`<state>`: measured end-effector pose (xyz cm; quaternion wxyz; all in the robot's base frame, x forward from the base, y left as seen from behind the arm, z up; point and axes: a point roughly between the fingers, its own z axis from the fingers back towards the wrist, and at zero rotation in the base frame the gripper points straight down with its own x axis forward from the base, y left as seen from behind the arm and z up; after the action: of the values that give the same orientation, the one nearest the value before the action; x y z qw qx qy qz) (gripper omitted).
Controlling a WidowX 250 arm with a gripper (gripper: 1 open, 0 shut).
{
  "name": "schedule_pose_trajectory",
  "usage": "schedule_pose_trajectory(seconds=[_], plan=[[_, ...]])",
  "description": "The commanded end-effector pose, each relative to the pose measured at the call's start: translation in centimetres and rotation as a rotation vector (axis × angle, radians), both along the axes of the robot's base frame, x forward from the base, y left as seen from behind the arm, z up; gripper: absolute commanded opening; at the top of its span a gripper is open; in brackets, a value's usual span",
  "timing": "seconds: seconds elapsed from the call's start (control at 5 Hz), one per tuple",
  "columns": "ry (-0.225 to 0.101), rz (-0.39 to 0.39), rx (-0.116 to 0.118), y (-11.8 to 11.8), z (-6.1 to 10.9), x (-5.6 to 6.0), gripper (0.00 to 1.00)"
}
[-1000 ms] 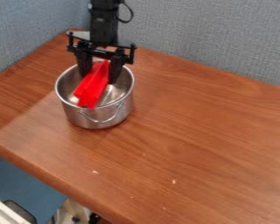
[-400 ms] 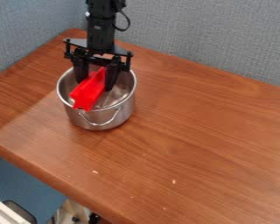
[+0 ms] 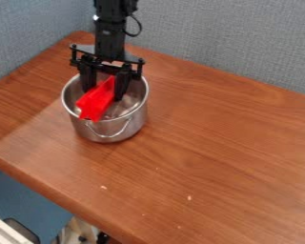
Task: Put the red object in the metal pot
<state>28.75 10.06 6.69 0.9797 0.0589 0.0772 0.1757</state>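
The red object (image 3: 98,101) is a bright red block lying slanted inside the metal pot (image 3: 127,120), its upper end pointing toward the far rim. The shiny round pot stands on the far left part of the wooden table. My gripper (image 3: 106,84) hangs straight down over the pot's far side, closed on the block, with one black finger on each side of the block's upper end. I see no clear gap between the fingers (image 3: 85,76) and the block. The block's lower end rests near the pot's front left wall.
The wooden table (image 3: 206,143) stretches to the right and toward the front of the pot. A blue-grey textured wall (image 3: 232,38) runs close behind the table. The table's front edge drops off at the lower left.
The red object seems to sit a little lower in the pot than a second ago. The gripper has moved a little lower into the pot, equally closed.
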Motion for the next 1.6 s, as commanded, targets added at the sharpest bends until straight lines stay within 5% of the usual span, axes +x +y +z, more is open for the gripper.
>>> schedule_pose_trajectory(seconds=[0.0, 1.4], plan=[[-0.014, -0.001, 0.013, 0.4, 0.4, 0.0, 0.0], [0.003, 0.002, -0.017, 0.3, -0.7, 0.2, 0.0]])
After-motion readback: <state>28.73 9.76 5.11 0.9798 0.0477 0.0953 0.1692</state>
